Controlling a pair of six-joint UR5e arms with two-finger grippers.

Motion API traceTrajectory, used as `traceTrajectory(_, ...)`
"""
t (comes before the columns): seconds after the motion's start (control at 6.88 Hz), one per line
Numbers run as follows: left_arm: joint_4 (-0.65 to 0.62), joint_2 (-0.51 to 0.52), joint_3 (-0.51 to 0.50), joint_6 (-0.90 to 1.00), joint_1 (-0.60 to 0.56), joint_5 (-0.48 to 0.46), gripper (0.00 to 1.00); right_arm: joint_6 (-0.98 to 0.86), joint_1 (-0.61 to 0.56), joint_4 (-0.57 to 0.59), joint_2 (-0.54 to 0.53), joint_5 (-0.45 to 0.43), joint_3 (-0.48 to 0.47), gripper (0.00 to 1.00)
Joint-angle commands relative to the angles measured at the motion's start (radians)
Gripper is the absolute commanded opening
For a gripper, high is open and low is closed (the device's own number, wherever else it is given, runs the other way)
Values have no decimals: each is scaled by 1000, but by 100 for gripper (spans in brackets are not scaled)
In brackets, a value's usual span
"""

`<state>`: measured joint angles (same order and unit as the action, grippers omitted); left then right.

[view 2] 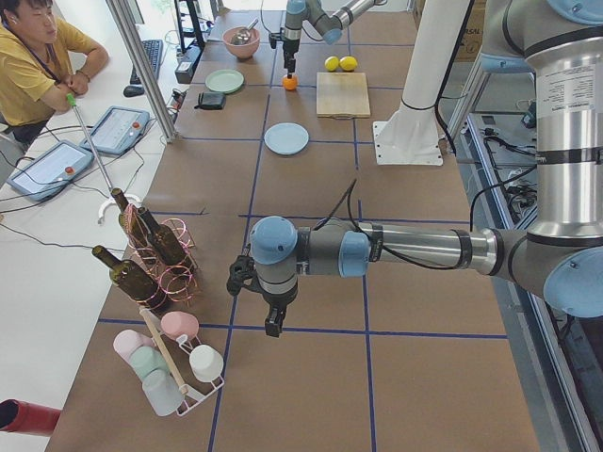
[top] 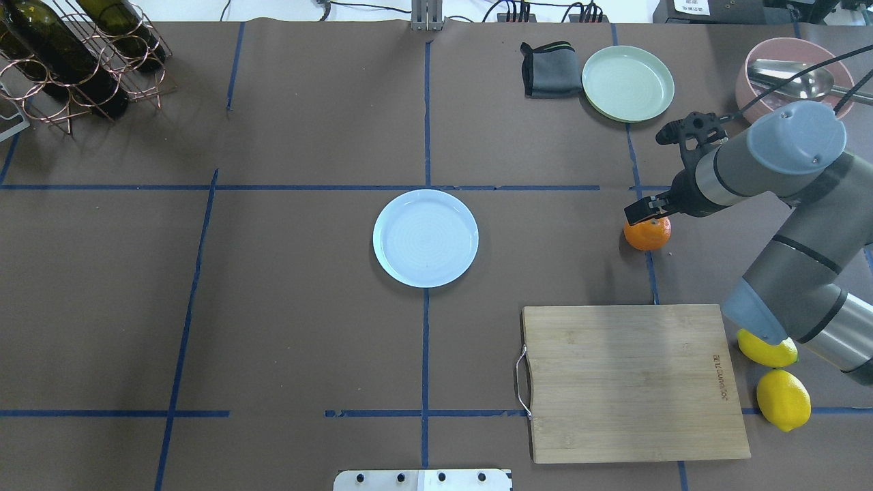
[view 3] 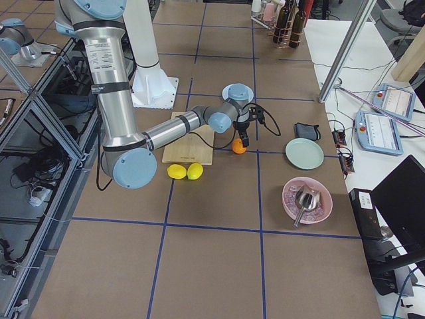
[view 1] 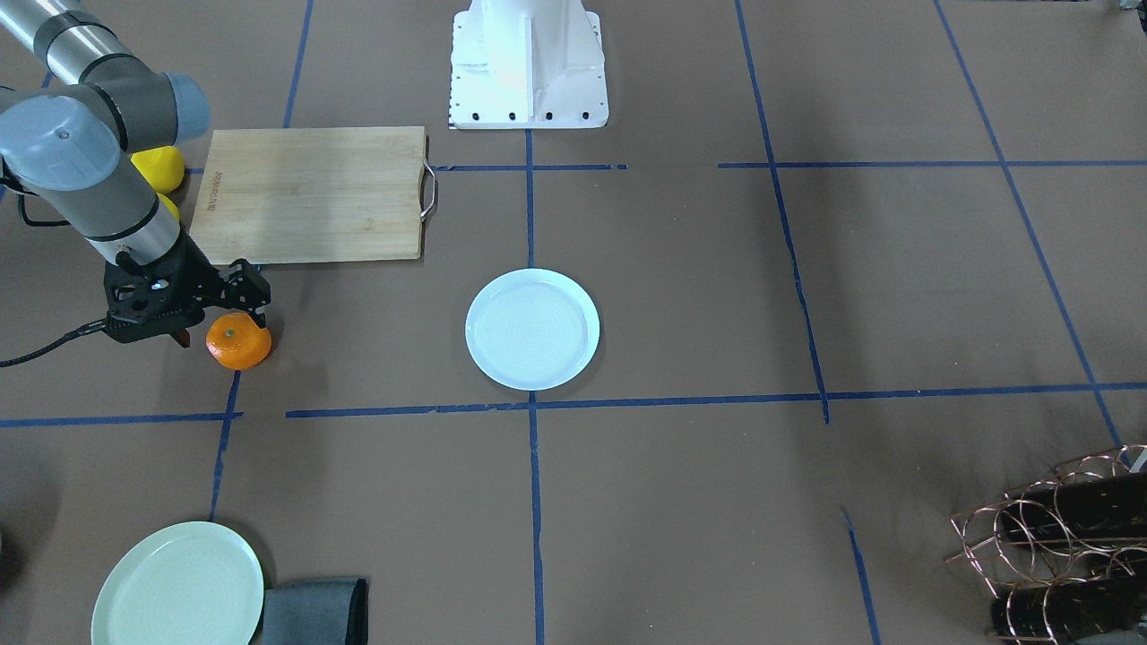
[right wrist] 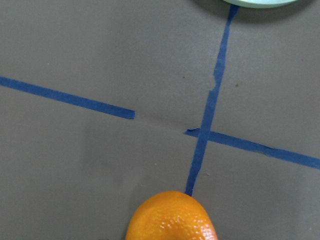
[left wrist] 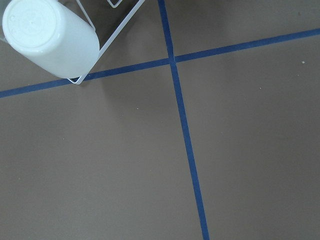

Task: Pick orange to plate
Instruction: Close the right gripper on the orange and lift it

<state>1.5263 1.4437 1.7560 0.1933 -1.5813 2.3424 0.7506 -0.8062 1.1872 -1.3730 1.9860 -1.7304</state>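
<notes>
The orange [view 1: 238, 341] sits on the brown table, off the robot's right side and apart from the plate; it also shows as the orange [top: 646, 233] and fills the lower edge as the orange [right wrist: 172, 217]. My right gripper [view 1: 224, 324] hangs just over it, open, one finger on each side of the fruit. The white, faintly bluish plate [view 1: 532, 329] lies bare at the table's centre, the same plate [top: 425, 238] well to the left of the orange. My left gripper [view 2: 273, 325] points down over bare table far from both; it is open.
A wooden cutting board [top: 631, 382] lies near the robot on the right, with two lemons [top: 783, 399] beside it. Beyond the orange are a pale green plate [top: 627, 83], a grey cloth [top: 549, 69] and a pink bowl [top: 791, 71]. A bottle rack [top: 75, 61] stands far left.
</notes>
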Motion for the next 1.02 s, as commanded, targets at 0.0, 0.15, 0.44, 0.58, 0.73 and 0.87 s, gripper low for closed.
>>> traceTrajectory(0.0,0,0,2,0,0,0,100,6,36,-4,5,-44,38,100)
traceTrajectory(0.15,0,0,3,0,0,2,100,4,44,-4,5,-61,54,100)
traceTrajectory(0.44,0,0,10,0,0,2,100,4,61,-6,35,-65,103,100)
traceTrajectory(0.58,0,0,10,0,0,0,100,3,67,-4,49,-72,109,89)
traceTrajectory(0.73,0,0,10,0,0,2,100,3,65,-4,52,-70,104,41)
traceTrajectory(0.87,0,0,10,0,0,2,100,6,65,3,75,-69,97,17)
